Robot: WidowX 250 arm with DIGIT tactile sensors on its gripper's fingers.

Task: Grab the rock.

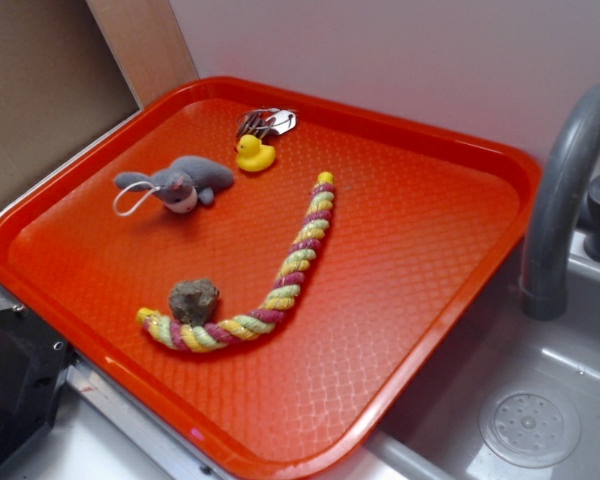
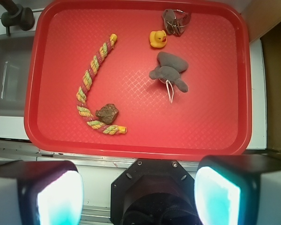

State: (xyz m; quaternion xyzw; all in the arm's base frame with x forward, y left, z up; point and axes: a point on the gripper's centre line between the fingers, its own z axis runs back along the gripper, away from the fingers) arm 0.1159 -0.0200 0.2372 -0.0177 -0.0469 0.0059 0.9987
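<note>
The rock [image 1: 193,299] [image 2: 107,113] is a small lumpy brown-grey stone lying on the red tray [image 1: 420,250] [image 2: 215,131], tucked inside the curl of a striped rope toy [image 1: 280,285] [image 2: 91,89]. In the wrist view my gripper [image 2: 138,197] hangs high above the tray's near edge, well back from the rock. Its two pale pads [image 2: 61,199] stand wide apart with nothing between them. The gripper does not show in the exterior view.
A grey plush animal with a white loop [image 1: 175,185] [image 2: 170,70], a yellow rubber duck [image 1: 255,153] [image 2: 158,38] and a metal clip bundle [image 1: 267,122] [image 2: 175,21] lie on the tray. A sink with a grey faucet [image 1: 570,190] sits beside the tray.
</note>
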